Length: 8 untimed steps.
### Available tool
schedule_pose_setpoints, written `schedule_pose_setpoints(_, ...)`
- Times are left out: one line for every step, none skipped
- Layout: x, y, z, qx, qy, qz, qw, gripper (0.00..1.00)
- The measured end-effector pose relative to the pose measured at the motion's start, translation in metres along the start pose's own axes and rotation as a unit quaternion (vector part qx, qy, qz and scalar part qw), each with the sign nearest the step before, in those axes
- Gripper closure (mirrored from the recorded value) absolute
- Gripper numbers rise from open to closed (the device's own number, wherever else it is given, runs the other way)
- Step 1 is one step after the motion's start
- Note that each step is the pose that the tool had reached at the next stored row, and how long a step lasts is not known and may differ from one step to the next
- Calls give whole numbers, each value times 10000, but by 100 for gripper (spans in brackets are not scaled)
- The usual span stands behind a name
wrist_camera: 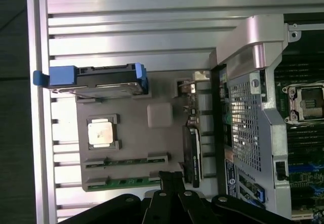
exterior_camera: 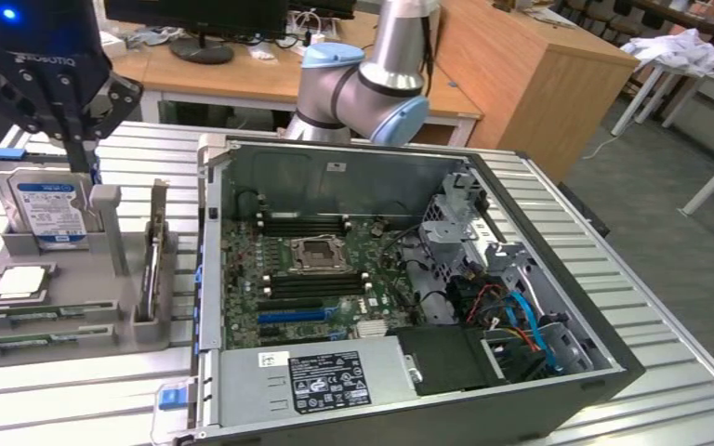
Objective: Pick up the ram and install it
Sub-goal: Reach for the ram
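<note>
Hand [exterior_camera: 81,156] is hovering clenched and empty over the tray [wrist_camera: 136,139]
Ram [wrist_camera: 124,182] is lying well below it and off to the side; lowering while clenched would not pick up the stick

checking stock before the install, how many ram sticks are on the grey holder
2: one ram stick in the grey holder's slot beside the square chip, the second ram stick in the outer slot next to it. Others may be hidden.

A ribbed metal table [exterior_camera: 72,395] carries a grey parts holder [exterior_camera: 109,321] beside an open computer case [exterior_camera: 320,177]
</note>
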<state>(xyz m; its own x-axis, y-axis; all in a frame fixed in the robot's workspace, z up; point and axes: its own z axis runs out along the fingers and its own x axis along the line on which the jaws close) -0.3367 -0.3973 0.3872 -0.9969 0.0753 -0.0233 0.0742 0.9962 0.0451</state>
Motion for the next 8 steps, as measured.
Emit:
schedule_pose_setpoints(20, -1, 0, 0, 0, 0, 10000, 89)
schedule_pose_setpoints(41, -2, 0, 0, 0, 0, 10000, 89)
schedule_pose_setpoints(60, -3, -1, 0, 0, 0, 10000, 89)
schedule_pose_setpoints(81, -5, -1, 0, 0, -1, 10000, 89)
schedule_pose_setpoints(100, -6, -1, 0, 0, 0, 10000, 89)
schedule_pose_setpoints(120, -7, -1, 0, 0, 0, 10000, 89)
schedule_pose_setpoints(141, -9, -1, 0, 0, 0, 10000, 89)
schedule_pose_setpoints(162, -10, -2, 1, 0, 0, 10000, 89)
